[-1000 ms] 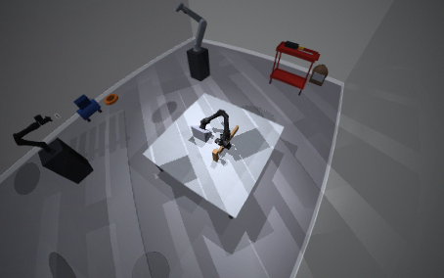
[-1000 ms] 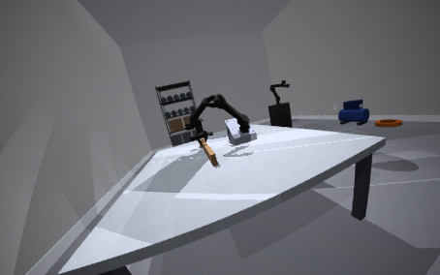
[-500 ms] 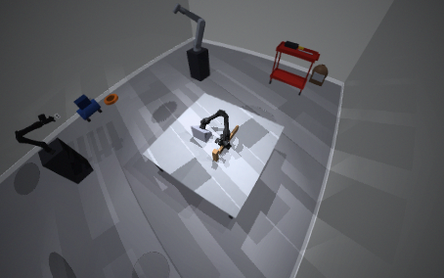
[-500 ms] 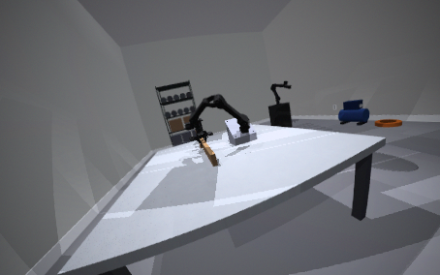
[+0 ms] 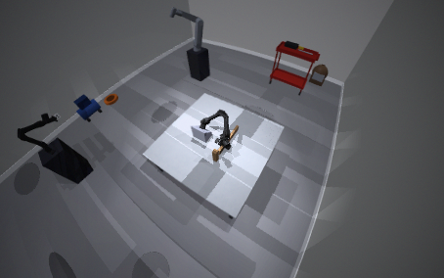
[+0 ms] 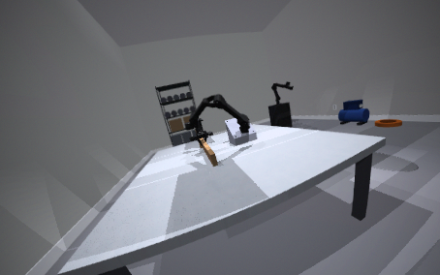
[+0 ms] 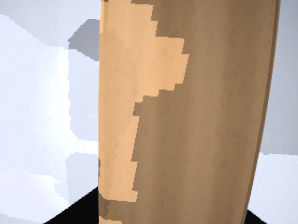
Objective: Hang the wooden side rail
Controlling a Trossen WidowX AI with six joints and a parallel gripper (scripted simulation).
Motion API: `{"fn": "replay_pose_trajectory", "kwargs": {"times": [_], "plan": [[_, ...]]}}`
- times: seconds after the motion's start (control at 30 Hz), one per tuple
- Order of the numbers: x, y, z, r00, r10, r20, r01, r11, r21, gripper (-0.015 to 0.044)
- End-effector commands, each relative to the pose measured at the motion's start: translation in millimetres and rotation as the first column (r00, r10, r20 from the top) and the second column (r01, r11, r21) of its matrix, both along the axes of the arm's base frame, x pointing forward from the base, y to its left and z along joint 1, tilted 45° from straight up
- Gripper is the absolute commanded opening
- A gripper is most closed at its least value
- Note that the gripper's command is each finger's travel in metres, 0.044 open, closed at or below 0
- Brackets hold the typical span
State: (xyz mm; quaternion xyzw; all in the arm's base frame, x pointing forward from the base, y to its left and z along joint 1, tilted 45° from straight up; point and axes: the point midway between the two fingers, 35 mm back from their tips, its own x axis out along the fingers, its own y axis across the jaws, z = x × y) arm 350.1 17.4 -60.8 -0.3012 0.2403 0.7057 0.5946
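The wooden side rail is a long tan bar over the white table. My gripper is shut on it from above, partway along; dark finger parts show at both lower corners of the wrist view. A thicker wooden block stands at the bar's near end. I cannot tell whether it is the headboard post, touching the rail, or the rail's own end. The hooks, pins and slot are too small or hidden, and the rail's height above the table is unclear.
A pale grey sloped box stands on the table beside my arm's base. Around the table on the floor stand a red cart, a blue compressor and other arms on dark pedestals.
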Motion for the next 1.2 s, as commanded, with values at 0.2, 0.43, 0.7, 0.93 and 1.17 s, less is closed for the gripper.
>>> {"fn": "replay_pose_trajectory", "kwargs": {"times": [0.2, 0.43, 0.7, 0.93, 1.17], "plan": [[1.8, -6.6, -0.8, 1.0, -0.011, 0.006, 0.011, 1.0, -0.004, 0.0], [2.3, -7.4, -0.8, 1.0, -0.011, 0.006, 0.011, 1.0, -0.004, 0.0], [1.5, -8.4, -1.1, 1.0, -0.011, 0.006, 0.011, 1.0, -0.004, 0.0], [1.0, -8.6, -2.3, 1.0, -0.011, 0.006, 0.011, 1.0, -0.004, 0.0], [1.6, -8.6, -3.2, 1.0, -0.011, 0.006, 0.011, 1.0, -0.004, 0.0]]}}
